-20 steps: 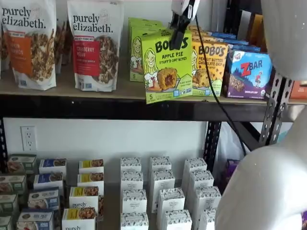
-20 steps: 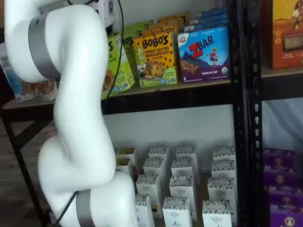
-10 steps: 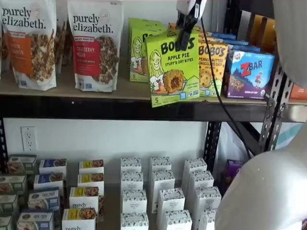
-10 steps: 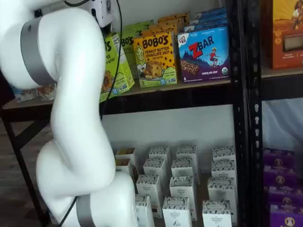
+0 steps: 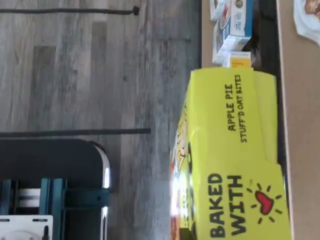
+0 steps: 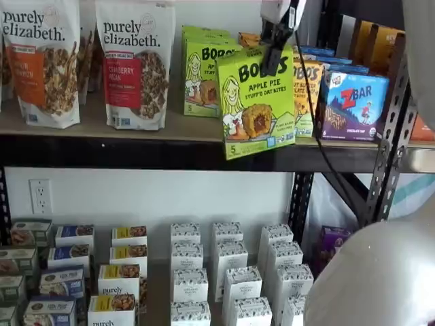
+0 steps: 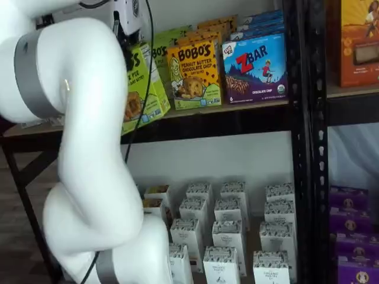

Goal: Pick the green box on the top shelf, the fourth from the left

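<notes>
The green box (image 6: 257, 102) is a lime-green Bobo's Apple Pie carton. It hangs tilted in front of the top shelf (image 6: 102, 129), its lower edge level with the black front beam. My gripper (image 6: 272, 56) comes down from the view's upper edge with its black fingers shut on the carton's top. In a shelf view the box (image 7: 142, 89) shows partly behind my white arm. The wrist view shows the box's top face (image 5: 230, 165) close up beside the tan shelf board (image 5: 300, 125), over grey wooden floor.
More green Bobo's cartons (image 6: 200, 71) stay on the shelf behind. A yellow-orange Bobo's carton (image 7: 194, 68) and a blue ZBar carton (image 7: 256, 66) stand to the right. Granola bags (image 6: 136, 61) stand to the left. Small white boxes (image 6: 224, 272) fill the lower level. A black upright (image 7: 302, 118) stands at the right.
The green box has moved right and out from the shelf in my gripper, and now hangs slightly lower before the beam. My arm has swung with it.
</notes>
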Available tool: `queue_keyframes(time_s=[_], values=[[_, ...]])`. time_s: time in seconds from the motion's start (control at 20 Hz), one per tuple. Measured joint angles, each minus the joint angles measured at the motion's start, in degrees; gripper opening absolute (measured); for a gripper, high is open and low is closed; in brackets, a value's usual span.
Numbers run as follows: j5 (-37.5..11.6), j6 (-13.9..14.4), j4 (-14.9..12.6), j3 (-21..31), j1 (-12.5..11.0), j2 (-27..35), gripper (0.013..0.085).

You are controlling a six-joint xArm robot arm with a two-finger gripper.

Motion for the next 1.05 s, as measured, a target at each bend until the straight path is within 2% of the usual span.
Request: queue_keyframes(time_s=[0.3,1.05], values=[[0.03,-1.12,-1.0,3.62,-0.75,-3.0,0.033],[-0.98,-4.75,-0.69,12.16,-4.24,-9.75,0.033]])
